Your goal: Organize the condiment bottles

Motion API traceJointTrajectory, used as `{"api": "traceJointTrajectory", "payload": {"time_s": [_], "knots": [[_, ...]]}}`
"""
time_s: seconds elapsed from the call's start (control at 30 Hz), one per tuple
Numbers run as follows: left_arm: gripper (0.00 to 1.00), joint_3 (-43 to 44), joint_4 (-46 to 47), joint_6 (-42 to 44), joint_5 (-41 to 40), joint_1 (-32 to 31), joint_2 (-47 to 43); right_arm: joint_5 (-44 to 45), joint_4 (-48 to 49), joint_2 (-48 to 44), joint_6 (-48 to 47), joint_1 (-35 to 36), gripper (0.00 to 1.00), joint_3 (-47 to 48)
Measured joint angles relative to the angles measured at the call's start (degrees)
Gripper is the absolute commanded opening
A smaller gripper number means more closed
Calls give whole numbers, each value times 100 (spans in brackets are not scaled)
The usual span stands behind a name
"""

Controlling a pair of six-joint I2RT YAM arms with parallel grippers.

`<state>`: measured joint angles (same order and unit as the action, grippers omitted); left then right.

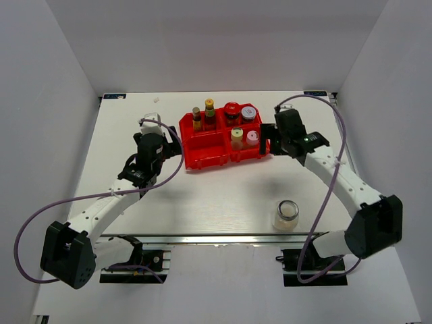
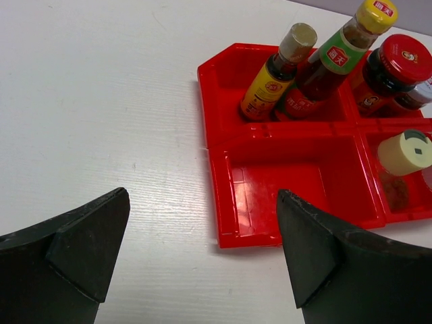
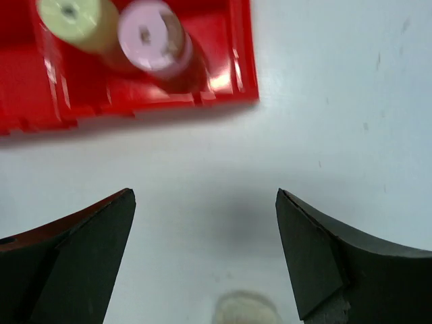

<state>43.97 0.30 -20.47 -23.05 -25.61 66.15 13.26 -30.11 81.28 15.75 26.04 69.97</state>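
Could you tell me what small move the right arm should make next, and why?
Probably swing the open right end effector toward the table's near edge, over the glass jar. That jar is the only condiment container standing outside the red tray, and the tray's near-left compartment is bare.

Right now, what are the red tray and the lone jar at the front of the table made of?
Red tray: likely moulded plastic, glossy; bright highlights on its thin walls. Lone jar: probably clear glass, pale contents showing through its wall; clear plastic is possible.
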Motion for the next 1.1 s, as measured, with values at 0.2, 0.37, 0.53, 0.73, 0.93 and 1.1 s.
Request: {"api": "traceJointTrajectory", "payload": {"time_s": [0.2,0.37,0.53,0.73,0.93,1.1], "knots": [[98,33,-166,-20,367,0,33,57,-1224,-938,393,0,89,-855],[98,227,-247,-52,911,0,223,-79,-2197,-1740,627,0,89,-1307],[98,387,-308,-63,1373,-94,459,-337,-2734,-2238,706,0,89,-1668],[98,417,-382,-61,1508,-319,509,-761,-3045,-2385,654,2,89,-2015],[98,433,-407,-61,1491,-328,540,-986,-3060,-2385,562,63,89,-2140],[98,442,-442,-59,1473,-328,570,-1051,-3062,-2350,496,140,89,-2179]]}}
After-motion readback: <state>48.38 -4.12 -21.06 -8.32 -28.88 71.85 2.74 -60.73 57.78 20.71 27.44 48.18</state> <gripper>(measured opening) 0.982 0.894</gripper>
